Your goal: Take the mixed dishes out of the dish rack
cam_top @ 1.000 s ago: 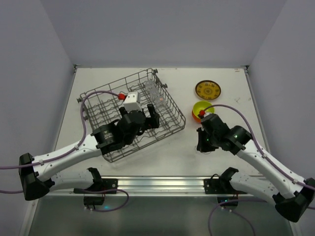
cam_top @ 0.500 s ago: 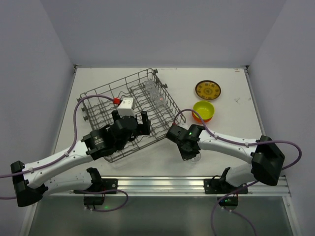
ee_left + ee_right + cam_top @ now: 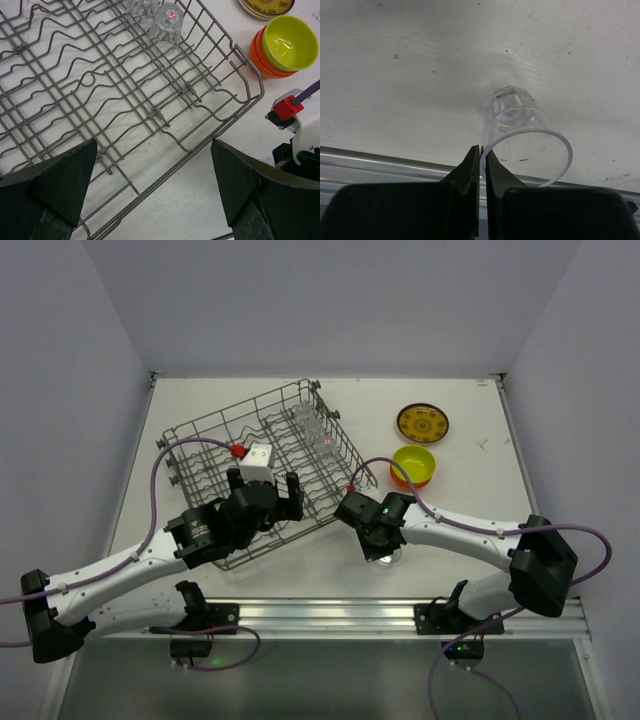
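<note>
The grey wire dish rack [image 3: 200, 455] holds three clear glass cups [image 3: 322, 439] at its far right corner; two show in the left wrist view [image 3: 166, 21]. My left gripper [image 3: 267, 496] hangs open and empty over the rack's near right part [image 3: 152, 150]. My right gripper [image 3: 384, 551] is shut on the rim of a fourth clear glass cup [image 3: 517, 131], low over the table in front of the rack's right corner. The lime-yellow bowl [image 3: 413, 461] sits nested in orange bowls [image 3: 260, 60]. The brown-gold plate [image 3: 422, 423] lies behind them. No cream plates are in view.
The metal rail [image 3: 330, 612] runs along the table's near edge, just in front of the held cup [image 3: 380, 162]. White walls close the table at the left, back and right.
My right arm came down and a little left over the table in front of the rack's right corner. My left gripper drew back a little toward the rack's near side.
</note>
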`<state>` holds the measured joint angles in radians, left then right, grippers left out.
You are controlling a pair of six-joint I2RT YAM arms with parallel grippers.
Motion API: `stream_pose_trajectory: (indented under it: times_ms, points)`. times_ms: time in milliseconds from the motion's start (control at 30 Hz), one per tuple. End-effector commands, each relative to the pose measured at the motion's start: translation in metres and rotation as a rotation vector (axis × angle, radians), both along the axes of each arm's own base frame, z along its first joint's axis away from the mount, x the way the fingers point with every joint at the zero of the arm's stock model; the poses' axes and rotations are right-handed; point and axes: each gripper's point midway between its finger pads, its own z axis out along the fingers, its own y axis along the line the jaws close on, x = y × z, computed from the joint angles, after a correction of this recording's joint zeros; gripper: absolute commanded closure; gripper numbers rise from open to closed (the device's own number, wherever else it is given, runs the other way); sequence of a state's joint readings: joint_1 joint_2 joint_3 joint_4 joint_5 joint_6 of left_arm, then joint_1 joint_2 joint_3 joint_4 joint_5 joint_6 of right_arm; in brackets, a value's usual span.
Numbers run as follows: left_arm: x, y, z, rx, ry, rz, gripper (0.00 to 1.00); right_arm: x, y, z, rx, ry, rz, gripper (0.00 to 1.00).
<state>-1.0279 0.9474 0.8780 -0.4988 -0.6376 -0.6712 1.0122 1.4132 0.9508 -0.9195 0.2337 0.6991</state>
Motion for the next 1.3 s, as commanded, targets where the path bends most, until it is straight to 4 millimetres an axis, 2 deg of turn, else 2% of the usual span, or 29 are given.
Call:
stream_pose_trajectory:
  times_ms: [0,233,433,467,500,567,633,700,733,800,900,933,967,1000,1033,1067,1100,1133,1167,1200,1233,1267]
  points:
    - [0.003,-0.007,-0.001,0.005,-0.012,-0.020,0.00,0.024,0.012,0.014,0.023,-0.086,-0.026,0.99]
    - [0.001,-0.012,-0.006,0.001,0.004,-0.046,0.00,0.057,-0.006,0.013,0.013,-0.097,-0.097,0.99]
    - [0.001,-0.014,-0.010,0.004,0.002,-0.055,0.00,0.075,-0.014,0.006,-0.015,-0.097,-0.124,0.96]
    - [0.001,-0.014,-0.011,0.006,0.005,-0.058,0.00,0.075,-0.013,0.002,-0.029,-0.085,-0.122,0.80]
    - [0.001,-0.015,-0.011,0.006,0.004,-0.059,0.00,0.075,-0.013,0.001,-0.034,-0.080,-0.124,0.72]
    - [0.001,-0.016,-0.013,0.010,0.006,-0.063,0.00,0.075,-0.014,0.001,-0.039,-0.077,-0.134,0.66]
    - [0.003,-0.018,-0.014,0.015,0.008,-0.064,0.00,0.074,-0.016,0.008,-0.036,-0.089,-0.144,0.59]
    - [0.004,-0.020,-0.013,0.018,0.004,-0.070,0.00,0.076,-0.018,0.028,-0.010,-0.130,-0.157,0.53]
    - [0.006,-0.024,-0.008,0.011,0.000,-0.068,0.00,0.072,-0.026,0.036,-0.029,-0.143,-0.166,0.52]
    - [0.010,-0.026,-0.004,0.018,-0.003,-0.052,0.00,0.072,-0.030,0.068,0.031,-0.212,-0.186,0.51]
    - [0.027,-0.035,0.008,0.024,-0.020,-0.015,0.00,0.066,-0.043,0.103,0.093,-0.291,-0.205,0.45]
    - [0.039,-0.034,0.000,0.040,-0.011,0.005,0.00,0.064,-0.046,0.126,0.169,-0.359,-0.210,0.36]
    - [0.047,-0.049,0.004,-0.014,-0.017,-0.050,0.00,0.064,-0.051,0.133,0.196,-0.402,-0.200,0.30]
    - [0.064,-0.044,0.005,-0.046,-0.008,-0.037,0.00,0.064,-0.051,0.140,0.240,-0.444,-0.194,0.24]
    - [0.076,-0.053,-0.001,-0.058,0.000,-0.062,0.00,0.067,-0.048,0.165,0.369,-0.549,-0.190,0.12]
    - [0.081,-0.056,-0.003,-0.060,0.009,-0.072,0.00,0.060,-0.045,0.154,0.411,-0.539,-0.164,0.05]
    - [0.093,-0.061,0.010,-0.061,-0.015,-0.056,0.00,0.056,-0.041,0.155,0.468,-0.550,-0.148,0.01]
    - [0.102,-0.063,-0.007,0.006,0.016,-0.041,0.00,0.046,-0.035,0.158,0.577,-0.571,-0.117,0.01]
    - [0.108,-0.068,-0.010,0.027,0.026,-0.042,0.00,0.043,-0.034,0.159,0.622,-0.581,-0.114,0.01]
    - [0.121,-0.075,0.002,0.024,0.010,-0.038,0.00,0.039,-0.032,0.158,0.662,-0.585,-0.107,0.01]
    - [0.130,-0.082,-0.021,0.092,0.045,-0.044,0.00,0.035,-0.031,0.167,0.727,-0.614,-0.106,0.01]
    - [0.138,-0.084,-0.026,0.125,0.046,-0.036,0.00,0.032,-0.031,0.158,0.733,-0.599,-0.108,0.01]
